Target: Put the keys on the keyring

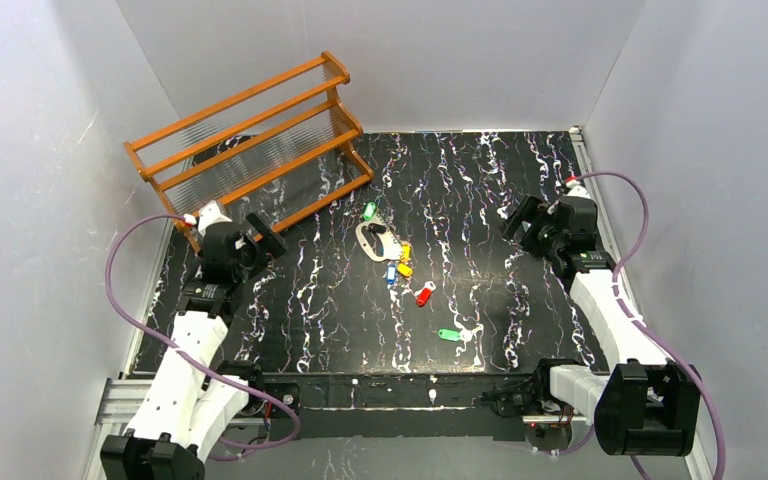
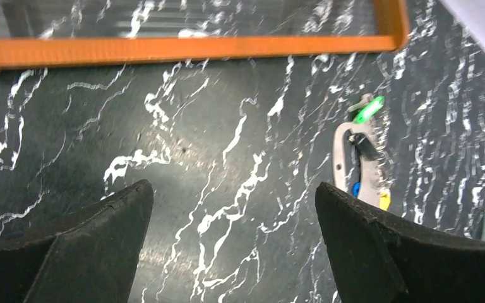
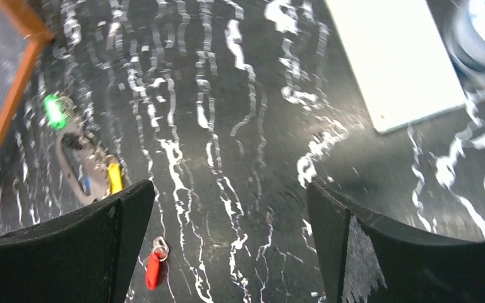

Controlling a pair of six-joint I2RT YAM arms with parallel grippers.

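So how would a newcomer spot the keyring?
From the orange rack at far left, look toward the middle of the marbled table. The keyring lies there among bright tagged keys. It alone is a pale grey open loop, larger than any tag.

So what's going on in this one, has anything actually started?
Nothing is being handled yet. The left gripper and right gripper both hang open and empty above the table, either side of the keys. The keyring lies flat mid-table, with a green key at its far end and yellow keys and a blue key beside it. A red key and a second green key lie apart, nearer the bases.
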